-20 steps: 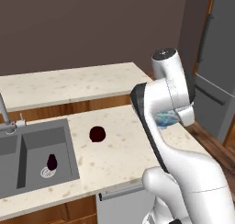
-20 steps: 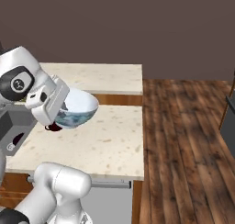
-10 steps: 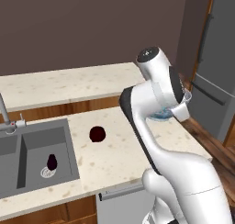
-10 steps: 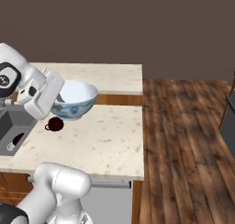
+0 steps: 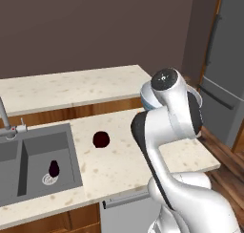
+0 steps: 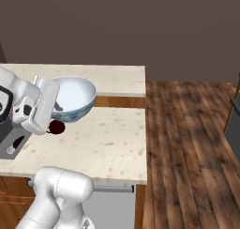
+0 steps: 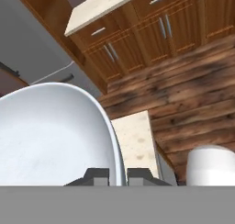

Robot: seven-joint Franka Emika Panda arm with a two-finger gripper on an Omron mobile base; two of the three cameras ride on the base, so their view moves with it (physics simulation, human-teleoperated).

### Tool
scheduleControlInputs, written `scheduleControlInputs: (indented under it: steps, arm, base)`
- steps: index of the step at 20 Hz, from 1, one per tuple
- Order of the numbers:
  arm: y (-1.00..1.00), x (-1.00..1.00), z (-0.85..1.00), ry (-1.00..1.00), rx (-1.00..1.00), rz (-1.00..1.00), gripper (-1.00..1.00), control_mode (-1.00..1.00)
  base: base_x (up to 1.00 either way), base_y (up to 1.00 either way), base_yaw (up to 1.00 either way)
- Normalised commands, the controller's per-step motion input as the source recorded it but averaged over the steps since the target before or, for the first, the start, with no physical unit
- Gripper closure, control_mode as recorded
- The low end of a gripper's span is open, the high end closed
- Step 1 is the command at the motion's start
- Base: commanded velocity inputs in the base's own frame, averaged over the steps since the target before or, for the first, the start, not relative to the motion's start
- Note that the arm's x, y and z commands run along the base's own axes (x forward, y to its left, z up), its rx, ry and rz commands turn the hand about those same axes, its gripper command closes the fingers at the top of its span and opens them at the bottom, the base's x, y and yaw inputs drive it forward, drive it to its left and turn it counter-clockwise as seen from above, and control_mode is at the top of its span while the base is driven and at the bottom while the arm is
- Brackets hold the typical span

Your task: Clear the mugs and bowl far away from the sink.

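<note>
Here, your claw was pinched tight on the rim of the bowl, one finger on each side of the wall, and held it in the air above the tabletop. At seven o'clock from the bowl in the right base view, a maroon mug stood on the tabletop. A dark purple eggplant lay in the sink, by the drain.

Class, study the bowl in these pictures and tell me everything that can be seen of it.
The bowl is wide, round and glossy, pale blue-white inside, with darker blue patterning on its outer wall. It is off the counter, held in the air and tilted a little. The gripper is shut on its rim, one finger inside and one outside. Nothing else touches it. It hangs above the counter's back part, with a dark mug below it.
</note>
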Motion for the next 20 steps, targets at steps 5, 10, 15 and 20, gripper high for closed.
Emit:
scheduleControlInputs:
  steps: [5, 10, 15, 20]
  arm:
    - [0.00, -0.37, 0.13, -0.05, 0.00, 0.00, 1.00, -1.00]
    - [0.00, -0.52, 0.14, -0.27, 0.00, 0.00, 1.00, -1.00]
    - [0.01, -0.43, 0.15, -0.21, 0.00, -0.01, 1.00, -1.00]
    - [-0.03, -0.05, 0.00, 0.00, 0.01, -0.01, 1.00, 1.00]
  base:
    - [0.00, 0.00, 0.00]
    - [0.00, 0.00, 0.00]
    - [0.00, 0.00, 0.00]
    - [0.00, -0.15, -0.19]
